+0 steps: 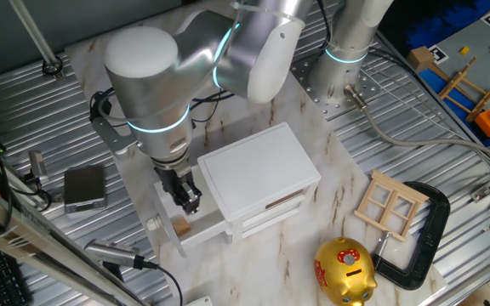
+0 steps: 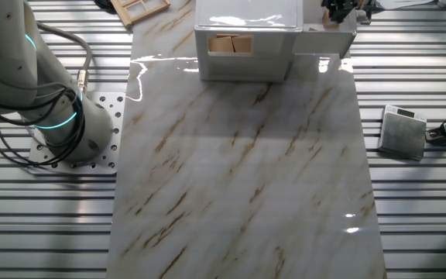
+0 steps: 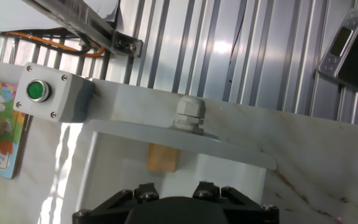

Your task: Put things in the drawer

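Observation:
The white cabinet (image 1: 258,166) stands mid-table with its top drawer (image 1: 213,228) pulled out to the left, and the round knob (image 1: 153,223) is on the drawer's front. One tan cube (image 1: 179,226) lies loose in the drawer near the front. My gripper (image 1: 186,198) hangs just above the drawer, behind the cube, with its fingers apart and empty. The hand view shows the knob (image 3: 190,115) and the cube (image 3: 163,157) behind the drawer front; my fingertips are at the bottom of that view. The other fixed view shows the cabinet (image 2: 246,31) with tan cubes (image 2: 231,44) inside it.
A pale wooden window-frame piece (image 1: 390,202), a gold piggy bank (image 1: 344,270) and a black C-clamp (image 1: 424,229) lie right of the cabinet. A small scale (image 1: 85,187) sits to the left. A grey box with a green button (image 3: 48,93) is on the table, at its edge.

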